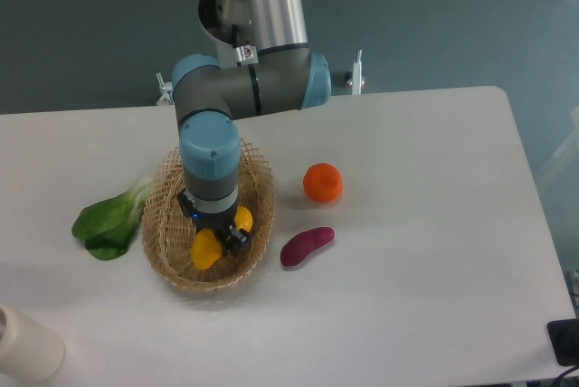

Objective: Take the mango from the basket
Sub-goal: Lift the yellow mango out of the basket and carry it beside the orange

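Note:
The mango (pixel 207 250) lies inside the woven tan basket (pixel 168 199) at the left of the table; its yellow ends show on either side of my tool. My gripper (pixel 221 235) points straight down into the basket and straddles the mango's middle. Its dark fingers (pixel 238 241) are pressed against the fruit, shut on it. The arm's wrist hides the middle of the mango and the basket's centre. The mango still sits low within the basket's rim.
A round orange fruit (pixel 322 183) and a dark purple vegetable (pixel 307 246) lie just right of the basket. A green leafy vegetable (pixel 110 221) lies to its left. A white cylinder (pixel 25 346) stands at the front left corner.

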You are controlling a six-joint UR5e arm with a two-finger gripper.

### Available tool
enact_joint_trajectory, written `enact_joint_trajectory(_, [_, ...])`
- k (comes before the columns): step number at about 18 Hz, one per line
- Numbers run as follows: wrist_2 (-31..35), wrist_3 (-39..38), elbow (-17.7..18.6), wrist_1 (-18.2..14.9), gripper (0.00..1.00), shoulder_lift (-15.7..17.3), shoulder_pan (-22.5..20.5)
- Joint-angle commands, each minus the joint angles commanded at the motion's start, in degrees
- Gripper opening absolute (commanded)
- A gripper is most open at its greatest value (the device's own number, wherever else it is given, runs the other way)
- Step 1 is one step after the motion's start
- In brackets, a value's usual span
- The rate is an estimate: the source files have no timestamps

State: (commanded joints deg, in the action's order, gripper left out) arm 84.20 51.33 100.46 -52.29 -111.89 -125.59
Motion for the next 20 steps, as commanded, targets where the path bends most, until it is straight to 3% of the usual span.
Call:
enact_joint_trajectory(5, [0.18,0.17,-1.67,0.00,0.52,0.09,-2.10])
enact_joint_trajectory(7, [0.17,0.70,-2.20,0.17,0.52,0.61,-4.91])
enact_joint_trajectory(20, [0.26,17.03,-4.75,0.18,0.52,0.88,-17.92])
